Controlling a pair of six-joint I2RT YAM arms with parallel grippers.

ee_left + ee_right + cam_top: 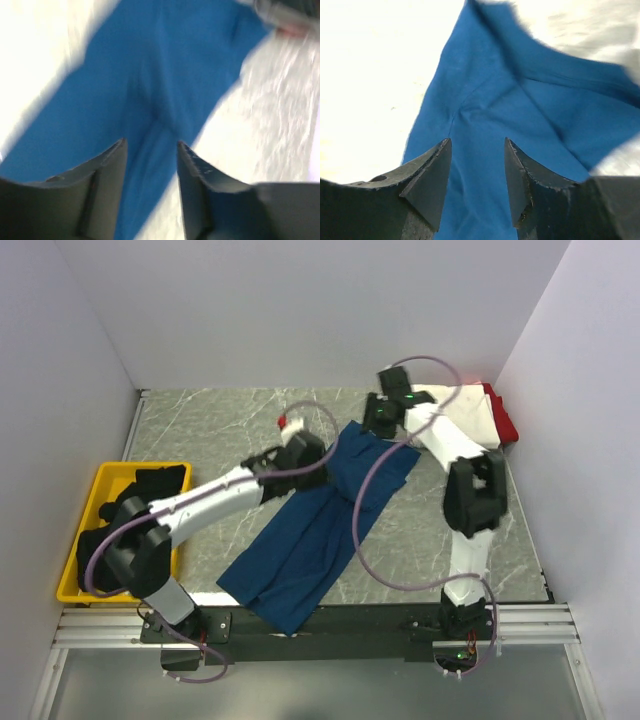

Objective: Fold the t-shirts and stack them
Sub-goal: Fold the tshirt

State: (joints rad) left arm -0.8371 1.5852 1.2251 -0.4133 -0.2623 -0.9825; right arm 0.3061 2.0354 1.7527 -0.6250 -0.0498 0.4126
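A navy-blue t-shirt (318,525) lies as a long band running diagonally from the back middle of the table to the front edge. My left gripper (318,452) hovers at the band's far left edge. In the left wrist view it (150,143) is open over blurred blue cloth (150,65), with nothing between its fingers. My right gripper (383,423) stands at the band's far end. It (477,141) is also open well above the blue cloth (510,115). A white t-shirt (470,412) lies over a red one (506,420) at the back right. Black t-shirts (135,502) fill the bin.
A yellow bin (75,585) sits at the left edge of the marble table (220,425). Grey walls close in the left, back and right sides. The shirt's near end hangs over the front rail (350,615).
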